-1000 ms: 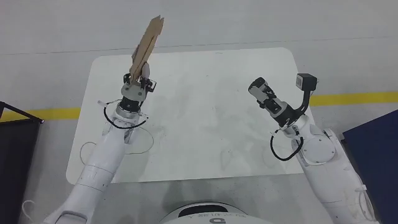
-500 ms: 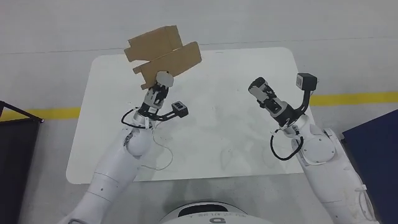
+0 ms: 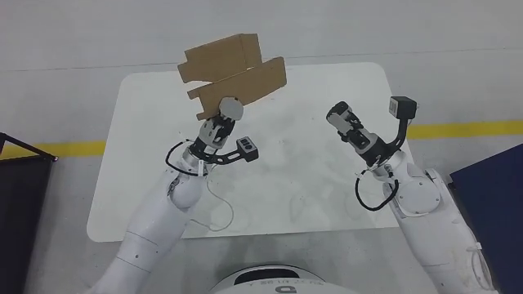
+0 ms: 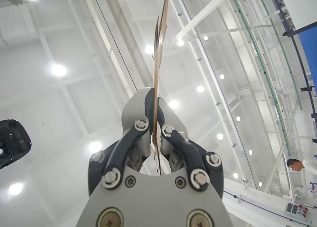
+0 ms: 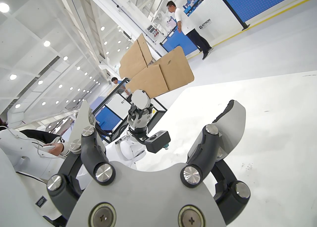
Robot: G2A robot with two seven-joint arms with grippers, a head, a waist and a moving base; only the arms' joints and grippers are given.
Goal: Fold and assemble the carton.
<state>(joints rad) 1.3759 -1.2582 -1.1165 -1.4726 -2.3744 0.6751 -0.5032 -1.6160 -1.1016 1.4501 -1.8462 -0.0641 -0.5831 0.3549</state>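
Carton seems light, stiff; left claw grips its edge; our released right claw should take opposite flap.

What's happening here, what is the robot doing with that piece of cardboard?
The robot's left gripper is shut on the lower edge of a flat carton, holding it up in the air above the white table. The right gripper is open and holds nothing, poised over the table's other side. The carton is not yet folded up.
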